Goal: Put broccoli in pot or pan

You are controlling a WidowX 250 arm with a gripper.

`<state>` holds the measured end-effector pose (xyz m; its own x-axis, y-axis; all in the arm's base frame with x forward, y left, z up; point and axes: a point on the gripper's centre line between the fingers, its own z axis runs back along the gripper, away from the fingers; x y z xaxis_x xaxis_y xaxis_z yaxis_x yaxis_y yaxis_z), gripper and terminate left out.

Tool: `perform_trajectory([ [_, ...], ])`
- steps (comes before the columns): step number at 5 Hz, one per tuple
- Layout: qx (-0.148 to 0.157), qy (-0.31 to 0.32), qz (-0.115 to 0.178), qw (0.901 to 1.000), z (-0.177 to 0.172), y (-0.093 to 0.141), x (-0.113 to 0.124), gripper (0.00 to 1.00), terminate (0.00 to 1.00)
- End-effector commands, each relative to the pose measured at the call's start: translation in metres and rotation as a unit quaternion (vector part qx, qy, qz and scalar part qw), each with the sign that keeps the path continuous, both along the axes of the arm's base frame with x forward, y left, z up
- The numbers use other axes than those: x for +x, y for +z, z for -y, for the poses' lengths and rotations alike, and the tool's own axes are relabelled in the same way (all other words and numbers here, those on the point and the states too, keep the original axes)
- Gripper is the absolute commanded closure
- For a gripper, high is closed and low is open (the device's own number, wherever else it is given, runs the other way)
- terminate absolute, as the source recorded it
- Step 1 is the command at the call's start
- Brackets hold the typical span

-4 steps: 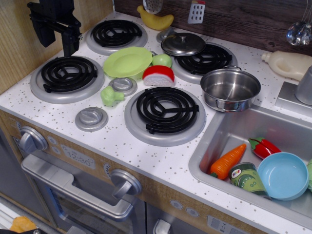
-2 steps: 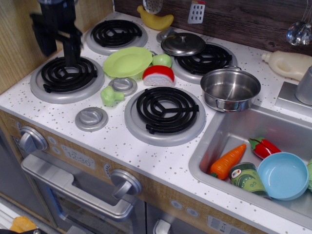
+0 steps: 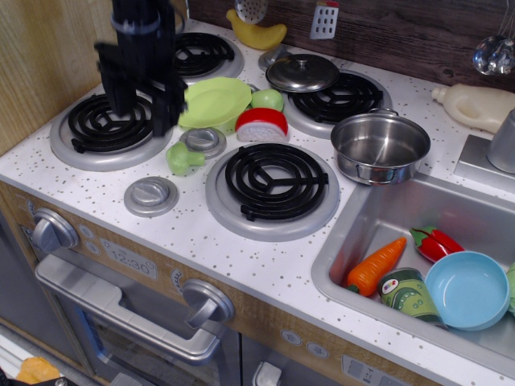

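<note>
The broccoli, a small light-green lumpy toy, lies on the white counter between the front-left and front-right burners, beside a silver knob. The steel pot stands empty at the right, next to the sink. My black gripper hangs over the front-left burner, up and to the left of the broccoli, not touching it. Its two fingers stand apart with nothing between them; it is blurred by motion.
A lime-green plate, a green ball and a red-and-white toy lie behind the broccoli. A domed steel lid rests on the back-right burner. The sink holds a carrot, pepper, can and blue bowl. A banana lies at the back.
The gripper has moved right and down, from the back-left corner to over the front-left burner, closer to the broccoli. The objects have not moved.
</note>
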<state>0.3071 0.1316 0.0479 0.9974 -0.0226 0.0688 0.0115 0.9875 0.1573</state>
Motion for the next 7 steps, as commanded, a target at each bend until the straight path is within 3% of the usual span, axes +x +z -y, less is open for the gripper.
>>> perform_trajectory([
  [1, 0.012, -0.024, 0.038, 0.9989, 0.01, -0.003, 0.013, 0.0, 0.0],
  [5, -0.02, -0.061, 0.075, 0.9951, 0.017, -0.037, 0.022, 0.0, 0.0],
  [6, -0.023, -0.053, 0.067, 0.9961, 0.019, -0.036, 0.023, 1.0, 0.0],
  [7, -0.037, -0.037, 0.052, 0.9973, 0.026, -0.021, 0.024, 1.0, 0.0],
])
